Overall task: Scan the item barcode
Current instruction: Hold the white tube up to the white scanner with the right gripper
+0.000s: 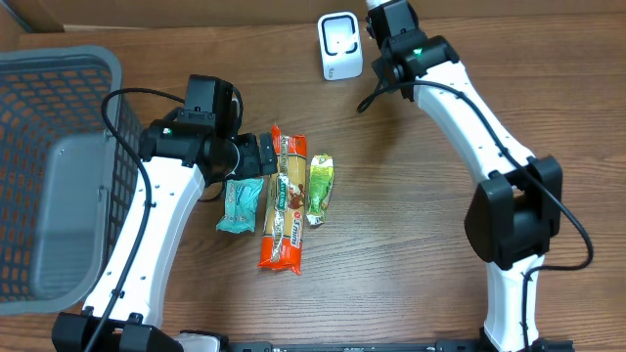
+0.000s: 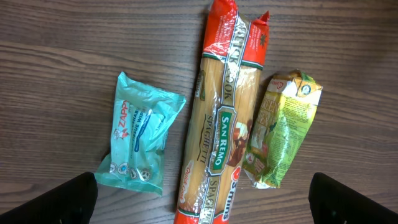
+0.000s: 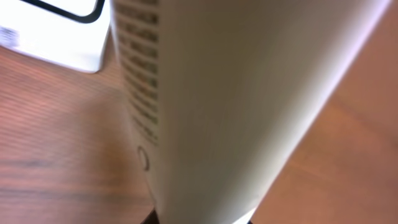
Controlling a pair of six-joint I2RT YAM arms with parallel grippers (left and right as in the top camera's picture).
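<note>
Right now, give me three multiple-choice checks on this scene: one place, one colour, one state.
1. The wipes pack lies:
A) on the basket side of the spaghetti
B) inside the basket
C) on top of the spaghetti

2. The basket is:
A) red
B) grey
C) yellow

3. The left gripper is:
A) shut on the spaghetti
B) shut on the wipes pack
C) open above the spaghetti

Answers:
1 A: the overhead view shows it flat on the table between basket and spaghetti.
2 B: its mesh walls are grey.
3 C: the left wrist view shows both fingers spread wide, gripping nothing.
</note>
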